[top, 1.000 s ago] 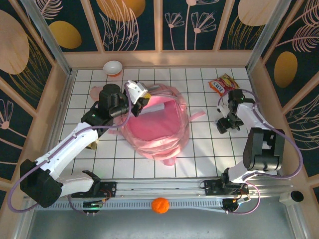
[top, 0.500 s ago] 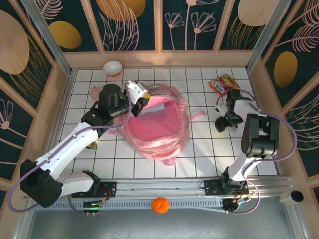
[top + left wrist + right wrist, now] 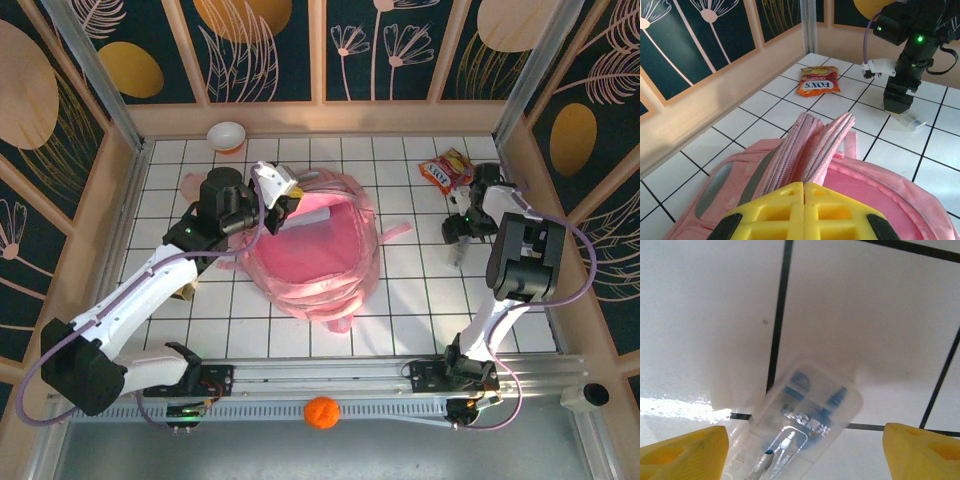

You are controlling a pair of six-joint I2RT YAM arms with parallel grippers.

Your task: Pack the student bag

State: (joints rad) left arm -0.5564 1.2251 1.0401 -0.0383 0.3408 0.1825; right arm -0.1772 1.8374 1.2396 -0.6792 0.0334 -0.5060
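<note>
Now, student bag (image 3: pixel 310 255): you have it lying in the middle of the desk (image 3: pixel 420 300), pink, mouth gaping upward, one strap trailing out toward the right.
Left tool (image 3: pixel 278 192): it sits at the far-left rim of the bag's mouth. Your left wrist camera shows the yellow fingers (image 3: pixel 775 200) pressed together, with a folded ridge of the zip edge rising from between them, so it is clamped on the bag's rim.
Right tool (image 3: pixel 458 232): you see it well right of the bag, pointing down at the desk. Its yellow fingertips (image 3: pixel 685 447) stand wide apart and hold nothing.
Clear packet (image 3: pixel 805 412): small, see-through, with blue print, lying flat on the white tiles directly under your right tool, between the spread fingertips. Whether they touch it you cannot tell.
Snack pouch (image 3: pixel 445 170): orange and red, flat on the desk at the far right, just beyond your right tool.
Bowl (image 3: pixel 227 135): white, by the back wall, beyond the left tool.
Orange ball (image 3: pixel 321 411): on the near rail between the two arm bases.
</note>
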